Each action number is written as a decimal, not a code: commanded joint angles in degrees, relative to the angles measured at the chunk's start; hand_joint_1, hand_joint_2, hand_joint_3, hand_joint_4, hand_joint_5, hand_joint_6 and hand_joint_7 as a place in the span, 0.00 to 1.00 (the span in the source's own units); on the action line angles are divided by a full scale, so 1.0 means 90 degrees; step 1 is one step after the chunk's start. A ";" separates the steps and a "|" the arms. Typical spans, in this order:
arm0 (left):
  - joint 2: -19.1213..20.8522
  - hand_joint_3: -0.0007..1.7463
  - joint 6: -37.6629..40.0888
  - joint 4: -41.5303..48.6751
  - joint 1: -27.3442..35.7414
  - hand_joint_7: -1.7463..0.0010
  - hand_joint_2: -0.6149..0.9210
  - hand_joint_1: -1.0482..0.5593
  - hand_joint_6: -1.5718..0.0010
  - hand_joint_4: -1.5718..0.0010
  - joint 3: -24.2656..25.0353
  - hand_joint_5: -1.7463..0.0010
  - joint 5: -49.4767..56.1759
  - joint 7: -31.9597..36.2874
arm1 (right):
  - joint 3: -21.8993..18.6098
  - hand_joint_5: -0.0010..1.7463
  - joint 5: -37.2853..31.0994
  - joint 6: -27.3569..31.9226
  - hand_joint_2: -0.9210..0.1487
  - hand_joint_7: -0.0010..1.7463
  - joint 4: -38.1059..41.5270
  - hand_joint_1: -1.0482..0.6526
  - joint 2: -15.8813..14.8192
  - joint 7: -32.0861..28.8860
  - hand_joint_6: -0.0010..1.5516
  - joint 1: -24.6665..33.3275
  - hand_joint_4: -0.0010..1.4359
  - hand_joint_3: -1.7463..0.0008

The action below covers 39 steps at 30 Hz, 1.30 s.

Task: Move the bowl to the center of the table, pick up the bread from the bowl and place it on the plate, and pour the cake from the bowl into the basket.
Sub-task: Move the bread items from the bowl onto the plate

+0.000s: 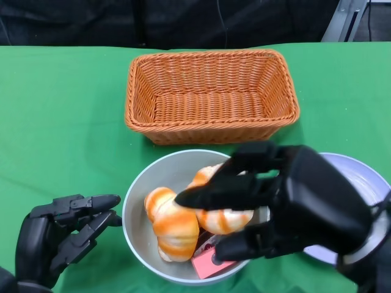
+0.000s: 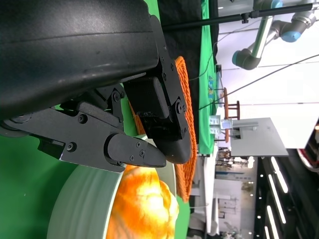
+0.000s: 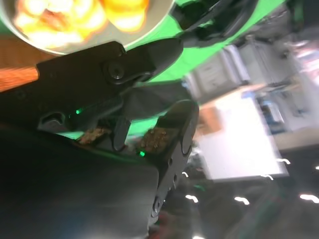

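Observation:
A grey bowl [image 1: 131, 210] sits on the green cloth near me, in front of the wicker basket [image 1: 211, 97]. In it lie an orange-striped bread roll [image 1: 171, 223], a second roll [image 1: 223, 221] and a pink cake [image 1: 204, 262]. My right hand [image 1: 287, 204] hovers over the bowl, its fingers spread above and below the second roll; no grip shows. It covers part of the white plate [image 1: 360, 177] at the right. My left hand [image 1: 61, 235] is shut just left of the bowl. The left wrist view shows the bowl's rim [image 2: 79, 199] and a roll [image 2: 142, 209] beyond my fingers.
The basket holds nothing and stands at the back middle. Green cloth runs wide to both sides of it. Dark backdrop lies past the table's far edge. The right wrist view is blurred, with the bowl [image 3: 60, 50] at one corner.

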 commanded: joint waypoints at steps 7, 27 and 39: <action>0.0156 0.01 0.0769 -0.0597 0.0242 0.98 1.00 0.39 0.18 0.36 -0.0151 0.54 0.0504 0.0721 | 0.0236 0.20 -0.0865 -0.1713 0.08 0.01 0.1586 0.13 0.0190 -0.1046 0.54 -0.0909 0.52 1.00; -0.0037 0.01 0.0213 -0.0232 -0.0037 1.00 0.97 0.40 0.19 0.46 0.0004 0.41 -0.0341 -0.0227 | 0.0483 0.07 -0.1939 -0.3269 0.08 0.00 0.3201 0.12 0.0094 -0.1958 0.53 -0.2003 0.57 1.00; -0.0120 0.06 -0.0161 0.0043 -0.0159 0.99 1.00 0.41 0.18 0.46 0.0113 0.41 -0.0416 -0.0309 | 0.0772 0.05 -0.3077 -0.3480 0.09 0.00 0.3817 0.12 0.0037 -0.3015 0.52 -0.2403 0.58 1.00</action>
